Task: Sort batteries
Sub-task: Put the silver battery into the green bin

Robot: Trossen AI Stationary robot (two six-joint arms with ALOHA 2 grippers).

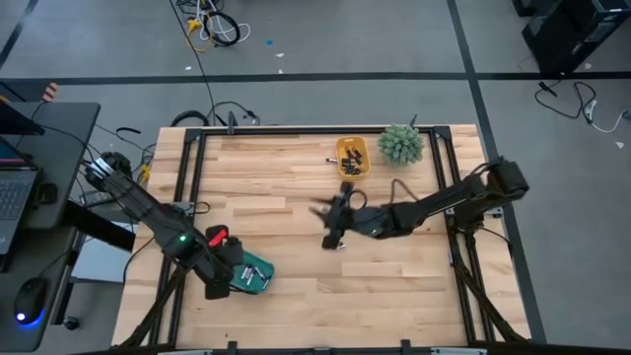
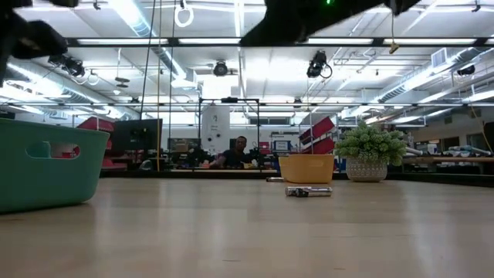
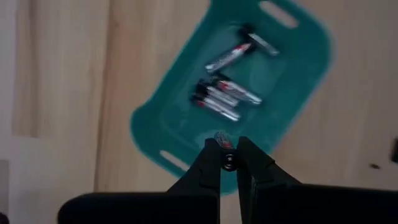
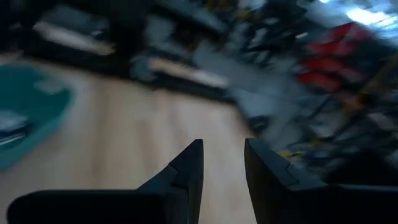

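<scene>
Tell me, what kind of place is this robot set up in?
Probably a robotics lab or workshop in a large industrial hall: a wooden table on a black metal frame, loose cables on the grey floor, and long ceiling lights over equipment racks behind.

- The table (image 1: 296,212) is a light wooden butcher-block top on a dark metal frame.
- A teal tray (image 1: 252,274) sits on it at about 7 o'clock from the table's middle, near the front edge; it holds several batteries (image 3: 222,96), silvery-grey with dark and red ends.
- A yellow tray (image 1: 352,157) rests at about 1 o'clock, close to the back edge, with small dark cells inside.
- A small potted plant (image 1: 400,144) stands just beside the yellow tray, at about 2 o'clock.
- In the low view, a loose battery (image 2: 309,191) lies on the wood in front of the yellow tray, apart from it.
</scene>
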